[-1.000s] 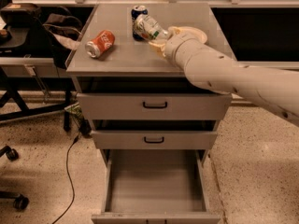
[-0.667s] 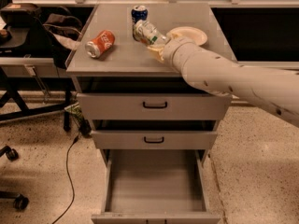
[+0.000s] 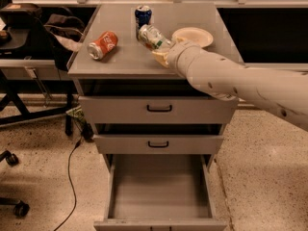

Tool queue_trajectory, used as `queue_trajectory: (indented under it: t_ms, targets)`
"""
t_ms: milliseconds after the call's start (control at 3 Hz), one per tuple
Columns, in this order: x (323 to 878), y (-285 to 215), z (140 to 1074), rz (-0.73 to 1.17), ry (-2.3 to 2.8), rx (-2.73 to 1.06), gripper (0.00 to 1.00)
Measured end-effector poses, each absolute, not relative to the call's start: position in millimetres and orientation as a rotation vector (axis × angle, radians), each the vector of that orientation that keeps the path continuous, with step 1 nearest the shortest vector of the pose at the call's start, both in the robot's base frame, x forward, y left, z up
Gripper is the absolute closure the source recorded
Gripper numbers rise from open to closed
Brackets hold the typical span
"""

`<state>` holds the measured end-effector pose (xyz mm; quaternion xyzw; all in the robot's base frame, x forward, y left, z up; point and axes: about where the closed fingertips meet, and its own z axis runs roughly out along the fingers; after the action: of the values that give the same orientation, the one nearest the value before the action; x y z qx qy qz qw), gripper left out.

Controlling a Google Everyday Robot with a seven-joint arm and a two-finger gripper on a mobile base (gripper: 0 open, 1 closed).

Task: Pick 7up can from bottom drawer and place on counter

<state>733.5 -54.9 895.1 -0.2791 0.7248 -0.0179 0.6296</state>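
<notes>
Speckled floor and dark windows surround the grey cabinet. Its desk (image 3: pixel 120 61) lies directly under my tool (image 3: pixel 162 56), and the bottom drawer (image 3: pixel 159 191) stands open and bare well below it. The tool pinches the tilted 7up can (image 3: pixel 153 36) just above the desk. I judge the lift-out done; what is left is setting the can down and letting go.

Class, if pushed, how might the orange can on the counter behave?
Lying on its side, the orange soda can would probably roll. Its smooth metal may be slippery. The gripper, over the grey counter, holds a tilted silver-green can.
</notes>
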Motion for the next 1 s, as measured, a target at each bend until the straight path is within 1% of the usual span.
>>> queue_trajectory:
  t_ms: [667, 1000]
  targets:
    - [733.5, -54.9, 895.1, -0.041, 1.66, -0.639, 0.35]
    - [733.5, -54.9, 895.2, -0.041, 1.66, -0.639, 0.04]
